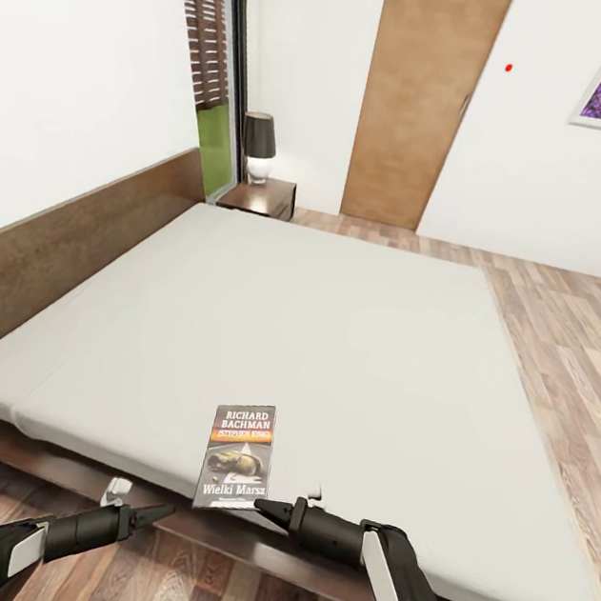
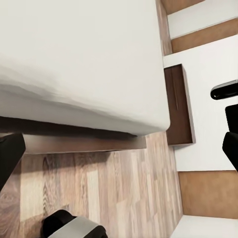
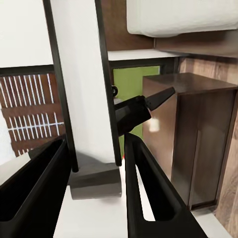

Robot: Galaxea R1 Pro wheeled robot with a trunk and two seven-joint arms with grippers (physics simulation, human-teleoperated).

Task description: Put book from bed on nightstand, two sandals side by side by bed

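**Two claws near one thin book**

Both claws hang by the bed's (image 1: pixel 332 344) near edge. The right claw (image 1: pixel 271 511) grips the book (image 1: pixel 238 456), which is held up in the air at that edge. Its jaws are closed on the book. I cannot tell if the left claw (image 1: pixel 153 513) is open. The book does not lie loose on the bed. Far back, the nightstand (image 1: pixel 263 199) holds only a lamp (image 1: pixel 259 146).

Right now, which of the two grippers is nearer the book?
The right gripper: its tip is at the book's bottom corner; the left gripper is short of it.
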